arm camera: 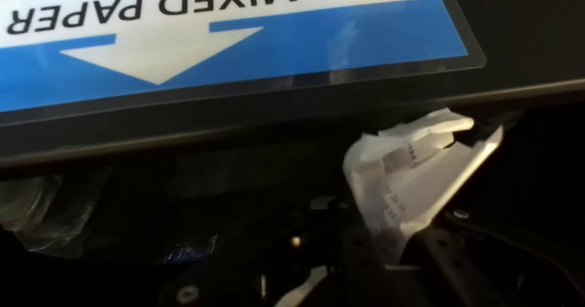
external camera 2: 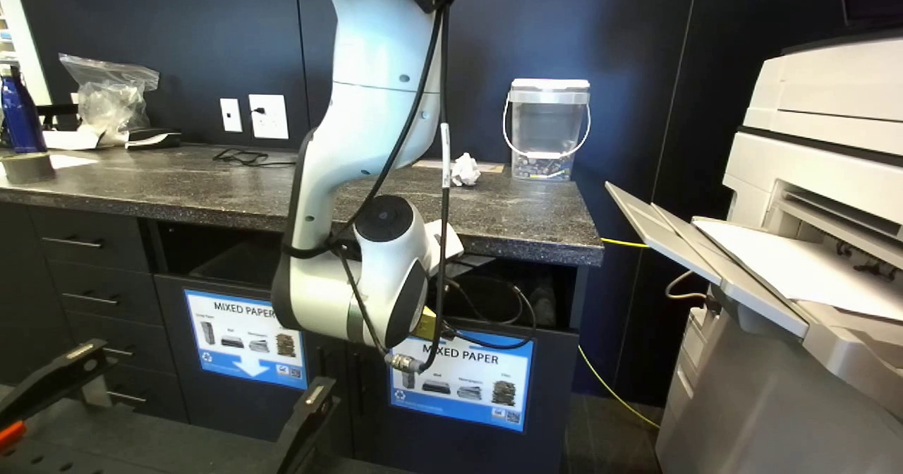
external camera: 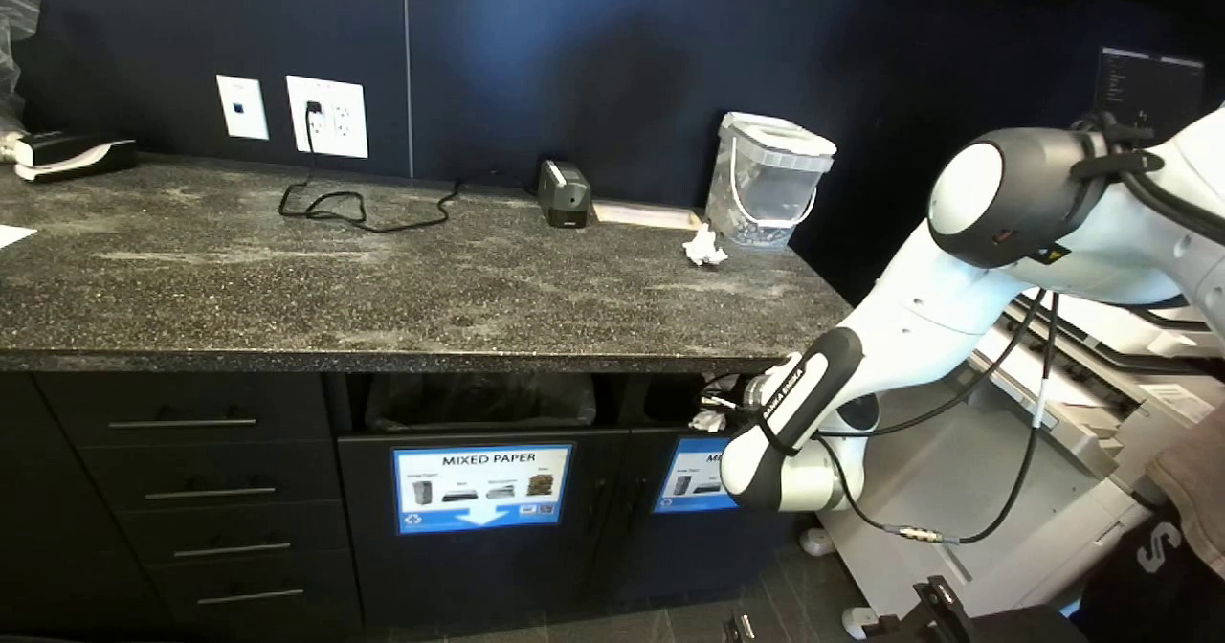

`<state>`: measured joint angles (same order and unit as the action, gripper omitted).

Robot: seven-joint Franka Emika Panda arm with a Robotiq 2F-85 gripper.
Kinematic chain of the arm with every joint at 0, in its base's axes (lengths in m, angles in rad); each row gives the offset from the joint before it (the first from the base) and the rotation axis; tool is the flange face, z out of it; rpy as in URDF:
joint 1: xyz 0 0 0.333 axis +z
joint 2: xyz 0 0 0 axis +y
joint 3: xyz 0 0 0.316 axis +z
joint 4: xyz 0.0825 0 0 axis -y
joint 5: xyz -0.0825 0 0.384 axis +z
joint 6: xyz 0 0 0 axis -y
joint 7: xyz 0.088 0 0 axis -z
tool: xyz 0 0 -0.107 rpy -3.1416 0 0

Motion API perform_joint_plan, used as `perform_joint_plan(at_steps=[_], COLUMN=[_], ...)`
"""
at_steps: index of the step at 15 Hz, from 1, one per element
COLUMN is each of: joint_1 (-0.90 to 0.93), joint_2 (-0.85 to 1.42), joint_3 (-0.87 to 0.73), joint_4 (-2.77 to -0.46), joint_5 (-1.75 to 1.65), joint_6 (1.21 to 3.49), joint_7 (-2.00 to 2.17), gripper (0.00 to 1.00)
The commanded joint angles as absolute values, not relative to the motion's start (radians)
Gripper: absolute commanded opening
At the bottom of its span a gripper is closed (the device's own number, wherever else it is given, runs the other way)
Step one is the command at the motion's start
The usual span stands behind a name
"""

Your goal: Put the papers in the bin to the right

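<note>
My gripper (arm camera: 388, 247) is shut on a crumpled white paper (arm camera: 411, 174), which sticks out past the fingers in the wrist view. Under the countertop, gripper and held paper (external camera: 708, 421) are at the right-hand bin (external camera 2: 557, 331), a dark slot above a blue MIXED PAPER label (external camera 2: 462, 382). In the wrist view the held paper lies close by the slot's front rim (arm camera: 502, 96); whether they touch I cannot tell. Another white paper wad (external camera: 705, 247) rests on the counter, seen in both exterior views. In an exterior view the arm hides the gripper.
The stone countertop's front edge (external camera: 431, 361) runs above the slots. Left of the bin is a similar slot with its own label (external camera: 481, 488). A translucent lidded bucket (external camera 2: 550, 128) and a pencil sharpener (external camera: 565, 193) stand on the counter. A printer (external camera 2: 811, 178) stands to the right.
</note>
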<state>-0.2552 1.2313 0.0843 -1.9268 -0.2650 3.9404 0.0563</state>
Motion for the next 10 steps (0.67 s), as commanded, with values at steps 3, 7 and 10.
perform_joint_plan(at_steps=[3,7,10], joint_1=[-0.242,-0.242,-0.237], joint_2=[1.301,1.322,1.334], joint_3=[0.083,0.085,0.082], joint_4=[-1.792,-1.756,-1.738], joint_5=[-0.293,-0.302,-0.305], joint_6=[3.957,3.931,3.923], joint_7=[0.075,0.083,0.077], gripper=[0.12,0.39,0.48])
